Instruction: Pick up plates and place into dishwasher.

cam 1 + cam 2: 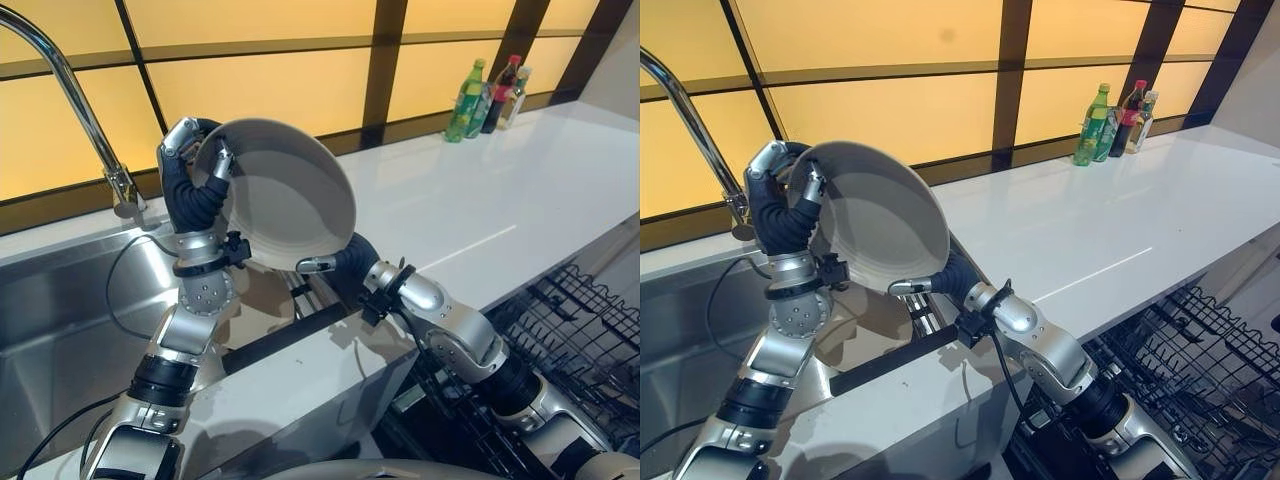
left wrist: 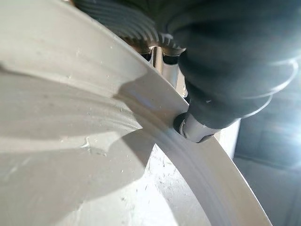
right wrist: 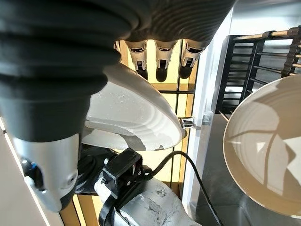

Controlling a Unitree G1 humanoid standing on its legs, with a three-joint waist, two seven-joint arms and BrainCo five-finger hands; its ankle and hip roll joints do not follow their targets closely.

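Plate: a white plate is held up in the air above the edge between the sink and the counter, tilted almost on its side, with its hollow face turned toward the robot.
Left hand: the left hand is raised at the plate's upper left rim; its fingers are curled over the rim and the thumb is pressed on the rim, so the plate is gripped by this hand.
Right hand: the right hand is seen under the lower edge of the plate, with one finger pointing to the left; in the right wrist view its fingers are straight and relaxed beside the plate, and nothing is grasped by them.
Second plate: another white plate is seen in the right wrist view, lying low beside a black rack.
Sink: a steel sink lies at the left, with a curved tap behind it.
Counter: a white counter runs to the right; three bottles stand close together at its far end.
Dishwasher: the black wire rack of the dishwasher is pulled out at the lower right, below the counter edge.
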